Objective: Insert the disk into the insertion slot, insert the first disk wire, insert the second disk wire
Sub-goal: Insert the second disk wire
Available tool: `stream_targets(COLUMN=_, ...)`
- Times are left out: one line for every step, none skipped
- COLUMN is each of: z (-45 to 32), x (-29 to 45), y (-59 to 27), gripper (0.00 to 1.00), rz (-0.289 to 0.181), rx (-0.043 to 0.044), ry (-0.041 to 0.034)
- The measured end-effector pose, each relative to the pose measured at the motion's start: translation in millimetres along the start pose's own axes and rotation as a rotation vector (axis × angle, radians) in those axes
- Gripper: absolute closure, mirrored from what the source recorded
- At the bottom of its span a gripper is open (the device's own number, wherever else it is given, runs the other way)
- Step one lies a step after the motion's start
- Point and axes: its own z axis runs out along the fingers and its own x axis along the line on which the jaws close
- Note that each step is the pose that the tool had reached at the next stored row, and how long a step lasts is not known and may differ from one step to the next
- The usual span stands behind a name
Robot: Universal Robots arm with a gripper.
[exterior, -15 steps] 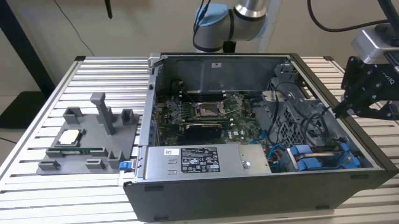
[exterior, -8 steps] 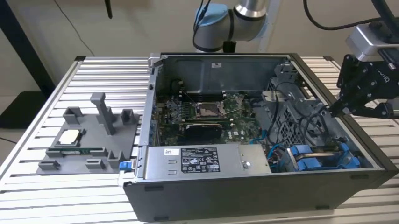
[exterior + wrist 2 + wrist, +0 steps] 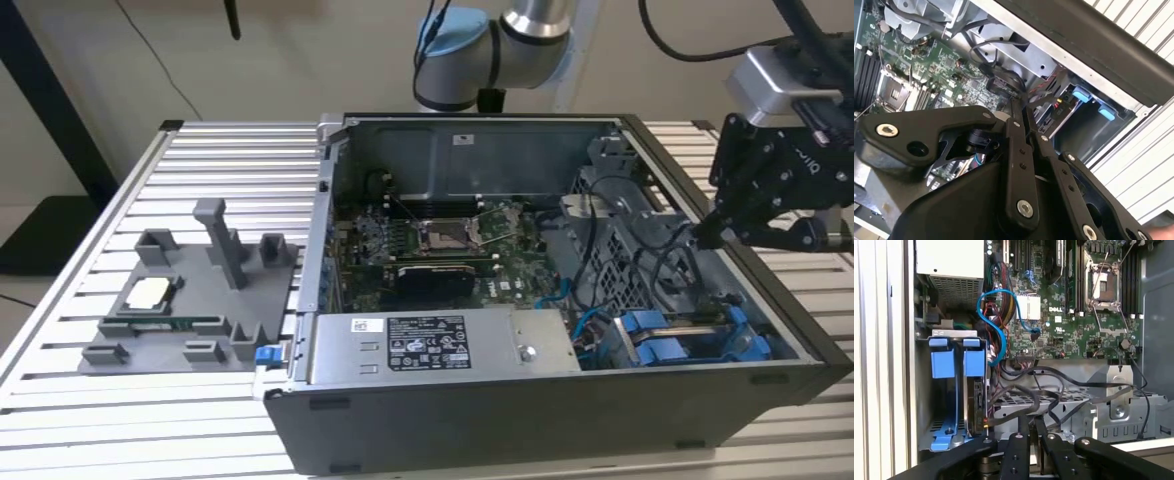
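Already the disk [image 3: 977, 401] stands on edge in the slot [image 3: 929, 405] at a corner of the case [image 3: 534, 420], blue tab away from the gripper [image 3: 1030, 424]. Its long axis appears to run toward the gripper, connector end facing the black cables [image 3: 1054, 400]. The fingers sit pressed narrow; I cannot tell whether they pinch a cable.

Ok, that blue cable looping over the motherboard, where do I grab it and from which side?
Take the blue cable on the raised arch of its loop, coming straight down through the open side of the case. There it seems to lift clear of the motherboard; its plug end sits low among board parts and its other run dives between crowded wires.
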Motion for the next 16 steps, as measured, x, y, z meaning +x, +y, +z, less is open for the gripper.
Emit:
stream_targets(z=0.1, x=0.0, y=1.7, gripper=0.84, rz=0.0, rx=-0.0009, ry=0.0)
stream_targets(z=0.2, x=0.1, y=3.5, gripper=0.84, rz=0.0, rx=-0.0019, ry=0.0)
stream_targets(z=0.2, x=0.1, y=5.2, gripper=0.84, rz=0.001, rx=-0.0028, ry=0.0001)
stream_targets(z=0.2, x=0.1, y=6.9, gripper=0.84, rz=0.001, rx=-0.0038, ry=0.0001)
stream_targets(z=0.3, x=0.2, y=8.6, gripper=0.84, rz=0.001, rx=-0.0047, ry=0.0002)
stream_targets(z=0.3, x=0.2, y=10.3, gripper=0.84, rz=0.001, rx=-0.0057, ry=0.0002)
stream_targets(z=0.4, x=0.2, y=11.9, gripper=0.84, rz=0.002, rx=-0.0067, ry=0.0002)
stream_targets(z=0.5, x=0.3, y=13.5, gripper=0.84, rz=0.002, rx=-0.0076, ry=0.0002)
stream_targets(z=0.6, x=0.3, y=15.0, gripper=0.84, rz=0.002, rx=-0.0086, ry=0.0002)
stream_targets(z=0.6, x=0.3, y=16.4, gripper=0.84, rz=0.002, rx=-0.0093, ry=0.0002)
stream_targets(z=0.7, x=0.4, y=17.9, gripper=0.84, rz=0.002, rx=-0.0101, ry=0.0002)
stream_targets(z=0.7, x=0.4, y=19.1, gripper=0.84, rz=0.003, rx=-0.0116, ry=0.0006)
stream_targets(z=0.8, x=0.4, y=20.2, gripper=0.84, rz=0.004, rx=-0.015, ry=0.0018)
stream_targets(z=0.8, x=0.4, y=21.1, gripper=0.84, rz=0.005, rx=-0.0194, ry=0.0038)
stream_targets(z=0.9, x=0.5, y=22.1, gripper=0.84, rz=0.006, rx=-0.0243, ry=0.006)
stream_targets(z=0.8, x=0.6, y=23.0, gripper=0.84, rz=0.007, rx=-0.0286, ry=0.0087)
